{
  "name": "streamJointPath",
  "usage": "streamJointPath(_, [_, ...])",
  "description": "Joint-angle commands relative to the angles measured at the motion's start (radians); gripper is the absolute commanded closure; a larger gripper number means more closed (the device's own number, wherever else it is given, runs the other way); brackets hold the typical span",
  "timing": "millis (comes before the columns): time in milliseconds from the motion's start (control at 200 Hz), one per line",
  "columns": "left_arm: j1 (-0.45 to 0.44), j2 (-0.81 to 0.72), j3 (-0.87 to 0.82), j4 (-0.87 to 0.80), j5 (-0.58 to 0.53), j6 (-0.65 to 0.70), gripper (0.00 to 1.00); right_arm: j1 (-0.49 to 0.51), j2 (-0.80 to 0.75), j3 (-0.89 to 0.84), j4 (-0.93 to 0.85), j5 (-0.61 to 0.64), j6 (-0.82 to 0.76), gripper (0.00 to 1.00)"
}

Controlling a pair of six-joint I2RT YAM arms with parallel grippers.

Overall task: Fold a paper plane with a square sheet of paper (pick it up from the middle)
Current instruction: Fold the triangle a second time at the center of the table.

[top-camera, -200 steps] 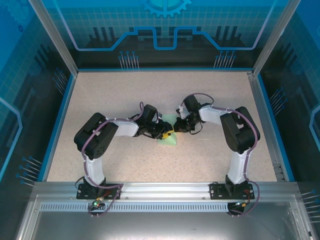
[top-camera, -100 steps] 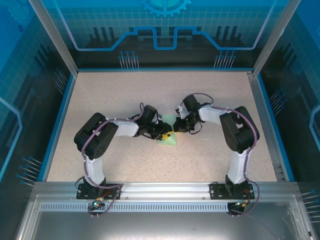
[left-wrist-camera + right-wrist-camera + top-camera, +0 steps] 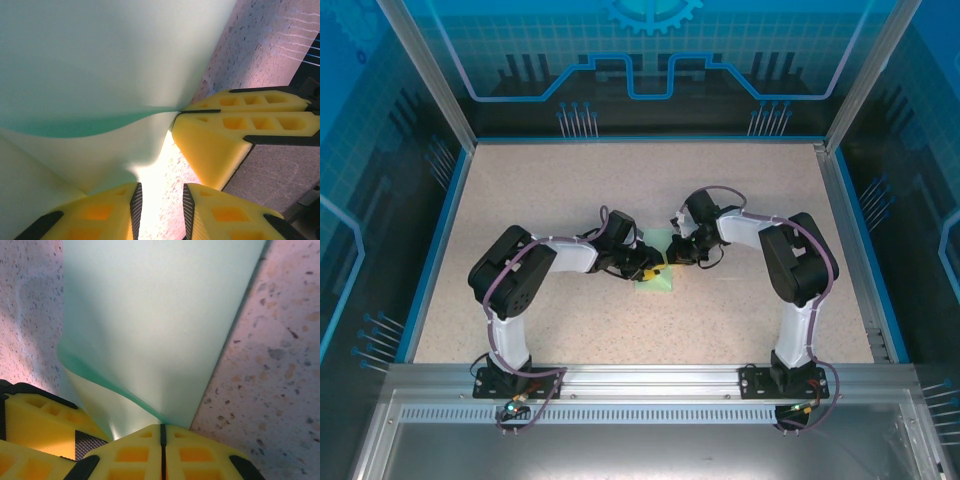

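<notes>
On the left, the left gripper [image 3: 647,266] is low over the middle of the speckled table [image 3: 550,190]. From its wrist camera we see its yellow fingers [image 3: 95,215] standing apart, with bare tabletop bright in the gap between them. Moving to the centre, the sheet of paper [image 3: 663,281] is a pale mint-green patch tucked between the two grippers. Close up, it bows upward in a soft curve, one layer curling under another, and its lower fold comes down just beside the left gripper's finger. On the right, the right gripper [image 3: 678,252] meets it nose to nose with its jaws pressed tight together, clamped on the edge of the sheet. We see the paper fanning away from that pinch across the table.
</notes>
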Motion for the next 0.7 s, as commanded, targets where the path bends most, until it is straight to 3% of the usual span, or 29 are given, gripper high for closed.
streamJointPath(0, [-0.010, 0.019, 0.029, -0.037, 0.004, 0.026, 0.69, 0.016, 0.014, 0.015, -0.040, 0.028, -0.010, 0.92])
streamJointPath(695, [-0.009, 0.032, 0.041, -0.071, -0.007, 0.034, 0.70, 0.013, -0.020, 0.001, -0.029, 0.040, 0.000, 0.92])
